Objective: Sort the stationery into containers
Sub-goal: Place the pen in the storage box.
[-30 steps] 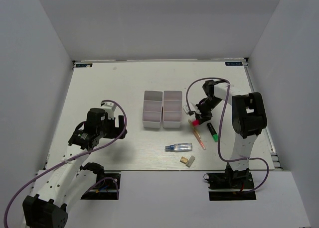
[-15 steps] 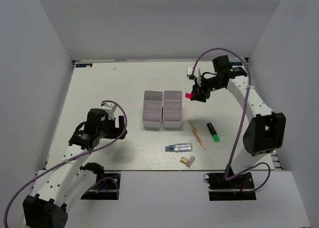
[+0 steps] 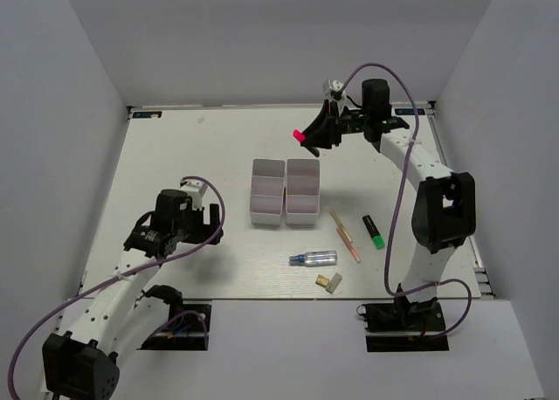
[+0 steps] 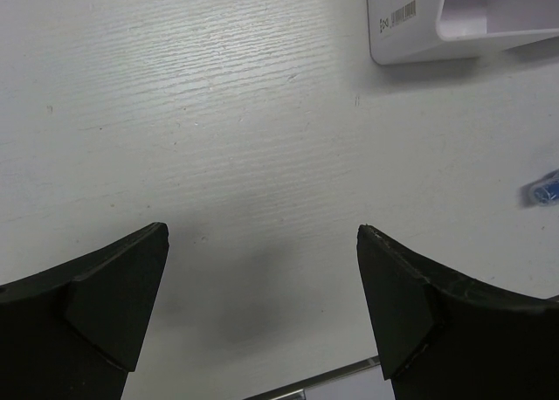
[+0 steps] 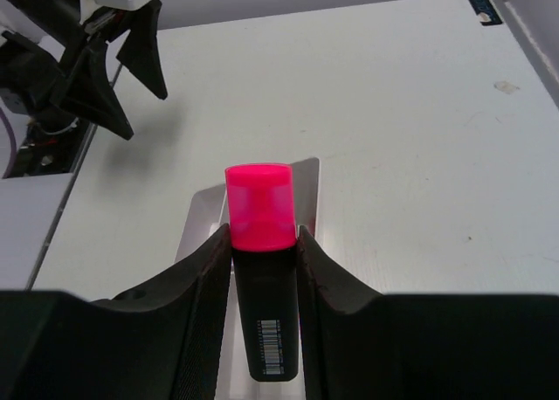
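Observation:
My right gripper (image 3: 311, 135) is shut on a black marker with a pink-red cap (image 3: 300, 136), holding it in the air past the far end of two white three-compartment trays (image 3: 267, 217) (image 3: 301, 217). In the right wrist view the fingers (image 5: 203, 278) clamp the marker's body (image 5: 266, 313), cap forward, with a tray (image 5: 307, 190) below it. My left gripper (image 3: 208, 224) is open and empty over bare table left of the trays, jaws wide apart (image 4: 262, 243). A green-capped marker (image 3: 373, 231), orange pen (image 3: 345, 236), bluish tube (image 3: 314, 258) and tan block (image 3: 329, 282) lie right-front of the trays. No capsule pieces show.
White walls enclose the table on three sides. A tray corner (image 4: 410, 24) and the tube's blue end (image 4: 543, 190) show in the left wrist view. The left arm (image 5: 87, 59) shows at the top left of the right wrist view.
My right arm lifted the pink-capped marker from beside the pen and swung it up and left to beyond the trays' far end. The left arm has hardly moved.

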